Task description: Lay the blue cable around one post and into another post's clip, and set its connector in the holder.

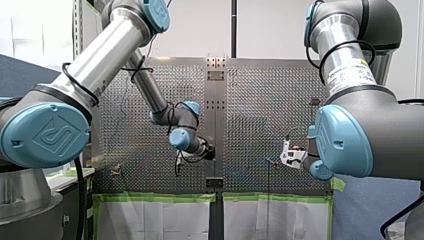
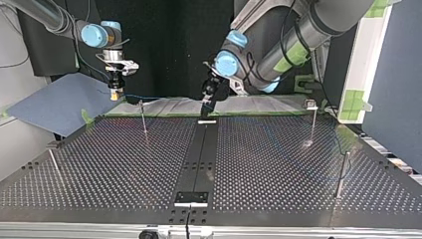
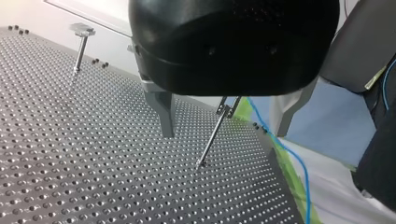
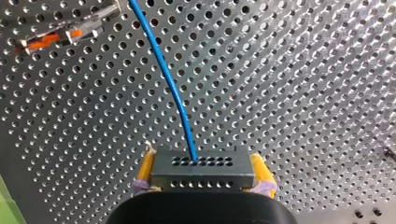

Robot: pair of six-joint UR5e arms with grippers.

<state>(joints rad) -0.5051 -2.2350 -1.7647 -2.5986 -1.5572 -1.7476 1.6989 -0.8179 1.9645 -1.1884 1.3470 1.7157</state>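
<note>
The perforated metal surface (image 2: 114, 164) is standing upright, with a black strip (image 2: 199, 149) running down its middle. Green tape (image 1: 155, 198) is running along the surface's lower edge in the front view, with white sheeting (image 1: 150, 222) hanging just below it. A blue sheet (image 2: 59, 107) is lying beyond the surface's far corner at the top view's left. A white panel (image 2: 366, 55) bearing green tape patches is standing at that view's right.
</note>
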